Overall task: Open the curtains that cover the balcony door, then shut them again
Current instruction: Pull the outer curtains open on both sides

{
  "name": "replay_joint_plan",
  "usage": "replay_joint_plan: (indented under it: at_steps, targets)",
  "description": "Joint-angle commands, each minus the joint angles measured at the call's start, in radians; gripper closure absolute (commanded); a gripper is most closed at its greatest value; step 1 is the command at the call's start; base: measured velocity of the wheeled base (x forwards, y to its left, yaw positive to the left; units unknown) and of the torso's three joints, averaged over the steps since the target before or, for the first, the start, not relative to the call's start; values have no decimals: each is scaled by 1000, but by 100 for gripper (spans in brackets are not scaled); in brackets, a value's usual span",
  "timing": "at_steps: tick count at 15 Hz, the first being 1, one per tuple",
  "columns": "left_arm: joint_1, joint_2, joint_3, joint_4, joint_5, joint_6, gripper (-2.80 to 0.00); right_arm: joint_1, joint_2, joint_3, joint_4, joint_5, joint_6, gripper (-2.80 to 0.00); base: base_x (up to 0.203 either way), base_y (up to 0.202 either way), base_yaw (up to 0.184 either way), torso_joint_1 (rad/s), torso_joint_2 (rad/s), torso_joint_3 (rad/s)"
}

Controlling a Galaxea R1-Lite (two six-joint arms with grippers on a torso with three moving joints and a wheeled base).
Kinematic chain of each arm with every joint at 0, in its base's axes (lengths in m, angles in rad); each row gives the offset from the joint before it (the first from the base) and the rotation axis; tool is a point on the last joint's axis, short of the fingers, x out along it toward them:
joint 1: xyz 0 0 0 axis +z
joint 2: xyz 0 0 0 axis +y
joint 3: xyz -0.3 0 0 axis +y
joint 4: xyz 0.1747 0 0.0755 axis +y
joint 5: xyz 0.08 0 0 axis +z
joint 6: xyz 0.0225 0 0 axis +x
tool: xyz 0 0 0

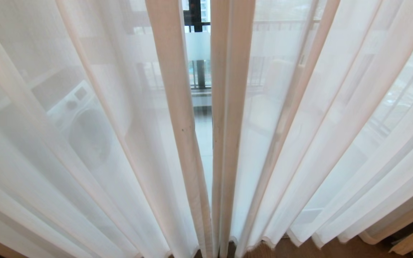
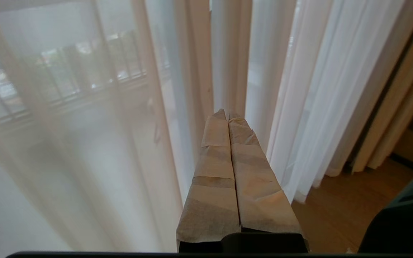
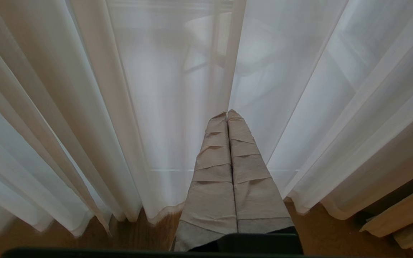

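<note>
Two sheer panels: the curtains (image 1: 120, 143) are thin white pleated fabric with beige hemmed edges, hanging to the wooden floor (image 1: 299, 249).
Gap: a narrow slit between the two hems shows the balcony door (image 1: 200, 75), dark-framed with a frosted band.
Heavy drapes: beige folds right of the sheer layer.
Left gripper (image 2: 228, 116): tape-wrapped fingers pressed together, holding nothing, pointing at the gap.
Right gripper (image 3: 227, 114): likewise closed and empty, facing a sheer fold right of the gap.
</note>
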Motion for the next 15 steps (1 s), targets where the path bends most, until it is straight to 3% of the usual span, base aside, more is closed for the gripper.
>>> replay_joint_plan:
  at_steps: [1,6,14,15]
  targets:
    - [-10,230,-157,2,-71,-5,0,0,1,0,0,0,-1,0,0,0,0,0,0,0]
    - [-196,463,-399,3,-110,-47,0,0,1,0,0,0,-1,0,0,0,0,0,0,0]
    - [-267,658,-607,1,-109,-55,0,0,1,0,0,1,-1,0,0,0,0,0,0,0]
    - [-286,667,-615,2,-107,-55,-280,0,1,0,0,0,-1,0,0,0,0,0,0,0]
